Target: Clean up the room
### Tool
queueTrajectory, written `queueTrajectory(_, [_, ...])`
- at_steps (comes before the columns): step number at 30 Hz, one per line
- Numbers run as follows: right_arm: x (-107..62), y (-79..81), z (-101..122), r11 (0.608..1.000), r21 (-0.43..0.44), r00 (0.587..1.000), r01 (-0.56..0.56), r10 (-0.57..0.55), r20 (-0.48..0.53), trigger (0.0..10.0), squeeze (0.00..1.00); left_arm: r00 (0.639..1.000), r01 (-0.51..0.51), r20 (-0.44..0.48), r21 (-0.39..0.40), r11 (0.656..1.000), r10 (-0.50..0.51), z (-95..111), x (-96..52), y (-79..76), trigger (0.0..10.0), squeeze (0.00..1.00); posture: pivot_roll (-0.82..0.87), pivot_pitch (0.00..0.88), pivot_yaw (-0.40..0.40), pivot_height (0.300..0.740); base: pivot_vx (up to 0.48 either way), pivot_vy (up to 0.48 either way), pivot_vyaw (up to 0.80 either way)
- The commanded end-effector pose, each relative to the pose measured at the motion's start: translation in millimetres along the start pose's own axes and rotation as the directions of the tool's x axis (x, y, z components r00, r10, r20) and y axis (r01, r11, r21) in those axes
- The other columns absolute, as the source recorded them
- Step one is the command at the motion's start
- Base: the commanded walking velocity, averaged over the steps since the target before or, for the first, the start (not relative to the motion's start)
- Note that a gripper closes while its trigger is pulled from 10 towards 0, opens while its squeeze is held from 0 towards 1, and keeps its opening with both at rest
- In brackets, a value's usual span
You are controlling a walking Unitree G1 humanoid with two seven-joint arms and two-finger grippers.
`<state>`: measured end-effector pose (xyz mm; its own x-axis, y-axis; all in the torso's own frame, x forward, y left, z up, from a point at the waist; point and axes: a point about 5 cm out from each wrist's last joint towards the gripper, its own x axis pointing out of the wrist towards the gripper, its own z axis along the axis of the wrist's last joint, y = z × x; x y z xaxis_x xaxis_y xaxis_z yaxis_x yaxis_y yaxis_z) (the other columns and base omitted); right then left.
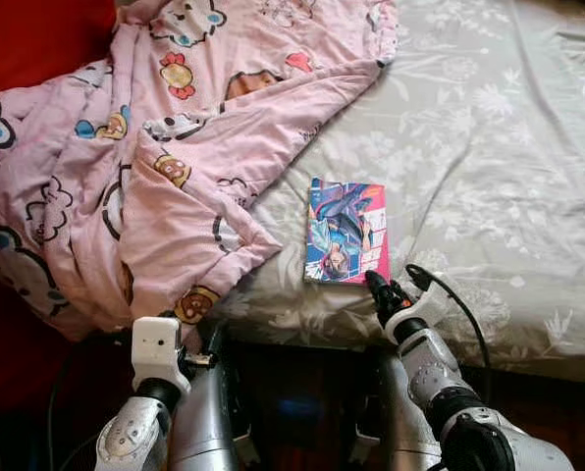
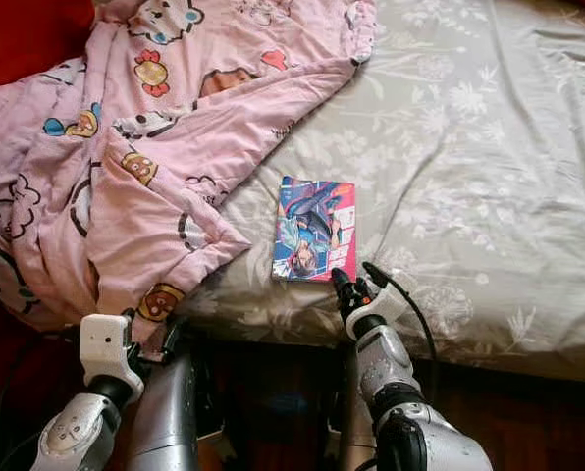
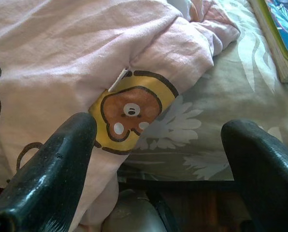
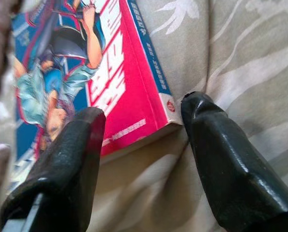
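Near the front edge of the bed, a comic book lies flat on the grey flowered sheet, cover up, just beside the corner of a crumpled pink cartoon blanket but not under it. The right tool sits at the book's near right corner, fingers spread; in the right wrist view one finger lies over the cover side and the other is down on the sheet past the spine corner, so it straddles that corner without pinching yet.

My read on handling: thin paperback, light, a bit floppy, glossy cover so probably slick. Lying flush on a soft mattress means there's no gap to get under it, so pressing into the sheet at the corner and clamping across the spine edge looks like the best bet, since the spine is the stiffest part. Grab the loose page edge and it'll likely fan or droop.

Left tool hangs low at the blanket's hem, fingers wide apart, holding nothing
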<state>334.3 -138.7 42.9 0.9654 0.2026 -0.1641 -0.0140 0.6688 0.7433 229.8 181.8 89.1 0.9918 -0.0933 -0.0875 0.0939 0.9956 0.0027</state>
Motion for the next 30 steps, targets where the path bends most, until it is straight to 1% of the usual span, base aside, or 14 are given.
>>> queueTrajectory(1, [-6.6,-2.8,-20.4,0.998,0.069,0.998,-0.008,0.012,-0.058,10.0,0.0,1.0,-0.008,-0.024,0.003,1.0,0.008,-3.0,-6.8,2.6,10.0,0.0,0.15,0.367,0.015,0.577,0.0,0.0,0.0])
queueTrajectory(3, [-6.8,-1.0,-22.3,0.997,0.067,0.998,-0.026,0.03,-0.062,10.0,0.0,1.0,-0.009,-0.025,0.003,1.0,0.009,-2.8,-7.5,2.4,10.0,0.0,0.15,0.366,0.015,0.577,0.0,0.0,0.0])
queueTrajectory(8, [-6.7,-0.2,-23.2,0.997,0.074,0.998,-0.031,0.036,-0.061,10.0,0.0,1.0,-0.009,-0.026,0.003,1.0,0.009,-2.9,-7.4,1.4,10.0,0.0,0.15,0.362,0.015,0.577,0.0,0.0,0.0])
queueTrajectory(9, [-6.6,-0.3,-22.6,0.996,0.079,0.998,-0.032,0.036,-0.055,4.6,0.0,1.0,-0.009,-0.028,0.003,1.0,0.009,-3.3,-7.4,1.4,10.0,0.0,0.15,0.362,0.015,0.577,0.0,0.0,0.0])
queueTrajectory(10, [-6.6,-0.4,-21.7,0.996,0.084,0.998,-0.033,0.037,-0.05,0.0,0.0,1.0,-0.01,-0.029,0.003,1.0,0.01,-3.5,-7.5,1.3,10.0,0.0,0.15,0.362,0.015,0.577,0.0,0.0,0.0])
queueTrajectory(30, [-8.1,-2.1,-21.7,0.996,0.083,0.998,-0.043,0.046,-0.043,0.0,0.0,1.0,-0.009,-0.029,0.006,1.0,0.009,-5.0,-3.3,-0.2,10.0,0.0,0.14,0.351,0.013,0.577,0.0,0.0,0.0])
